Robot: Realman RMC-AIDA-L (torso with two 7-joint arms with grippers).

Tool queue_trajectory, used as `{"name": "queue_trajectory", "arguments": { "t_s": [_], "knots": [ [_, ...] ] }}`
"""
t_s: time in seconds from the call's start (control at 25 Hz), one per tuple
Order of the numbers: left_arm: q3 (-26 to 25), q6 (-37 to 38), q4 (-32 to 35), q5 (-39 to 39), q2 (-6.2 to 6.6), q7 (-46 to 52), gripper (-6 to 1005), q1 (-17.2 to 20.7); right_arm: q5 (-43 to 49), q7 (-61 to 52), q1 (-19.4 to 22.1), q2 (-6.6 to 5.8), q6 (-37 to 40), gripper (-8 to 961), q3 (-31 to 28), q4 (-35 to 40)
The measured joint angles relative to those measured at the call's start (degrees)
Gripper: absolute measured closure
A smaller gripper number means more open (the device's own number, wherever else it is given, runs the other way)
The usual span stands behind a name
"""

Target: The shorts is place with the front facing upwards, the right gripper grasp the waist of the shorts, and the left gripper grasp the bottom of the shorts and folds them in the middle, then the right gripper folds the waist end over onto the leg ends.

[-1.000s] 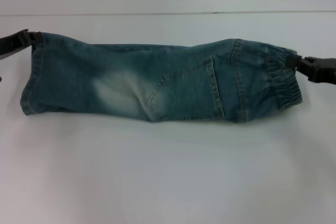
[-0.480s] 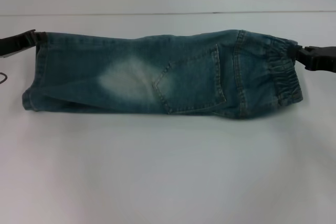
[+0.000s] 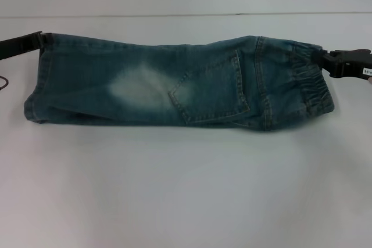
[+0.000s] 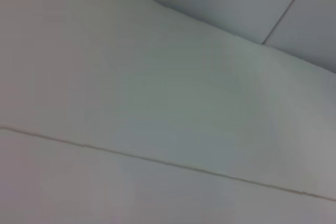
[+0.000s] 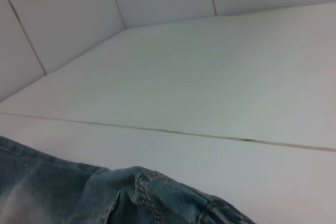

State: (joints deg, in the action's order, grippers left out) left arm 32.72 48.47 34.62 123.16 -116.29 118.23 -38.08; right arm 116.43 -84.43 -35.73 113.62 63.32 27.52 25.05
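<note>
Blue denim shorts [image 3: 174,85] lie folded lengthwise across the white table [image 3: 186,190], with a pale faded patch near the middle and a back pocket facing up. At the right end is the gathered waist [image 3: 311,82]. My right gripper [image 3: 323,60], with its white label, is shut on the waist's far corner. The flat-hemmed bottom of the shorts [image 3: 36,88] is at the left end, and my left gripper [image 3: 39,40] is shut on its far corner. The shorts' far edge runs taut between the two grippers. Denim [image 5: 105,198] fills the low edge of the right wrist view.
A seam in the table top runs just behind the shorts. A thin dark cable [image 3: 3,82] loops at the left edge. The left wrist view holds only the white surface [image 4: 168,103] and wall seams.
The sagging fold has settled flat on the table and the shorts' far edge has pulled straighter. The right gripper has shifted slightly back, and its white label now shows.
</note>
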Motion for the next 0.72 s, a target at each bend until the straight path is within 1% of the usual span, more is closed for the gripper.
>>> {"name": "queue_trajectory", "arguments": {
  "t_s": [0.16, 0.32, 0.56, 0.72],
  "knots": [
    [0.5, -0.9, 0.0, -0.3, -0.34, -2.6, 956, -0.2, -0.2, 0.7, -0.3, 0.48, -1.5, 853, -0.1, 0.0],
    [0.5, -2.4, -0.1, -0.2, -0.81, -2.9, 954, -0.3, -0.2, 0.9, -0.5, 0.76, -2.3, 846, -0.1, 0.0],
    [0.5, -3.7, -0.5, 0.0, -0.83, -4.2, 949, -0.4, -0.4, 1.2, -1.0, 1.48, -4.1, 834, -0.3, 0.0],
    [1.3, -3.5, -0.6, -0.2, -1.12, -9.3, 948, -0.7, -2.2, 3.0, -1.0, 2.34, -5.4, 827, -0.6, 0.1]
  ]
}}
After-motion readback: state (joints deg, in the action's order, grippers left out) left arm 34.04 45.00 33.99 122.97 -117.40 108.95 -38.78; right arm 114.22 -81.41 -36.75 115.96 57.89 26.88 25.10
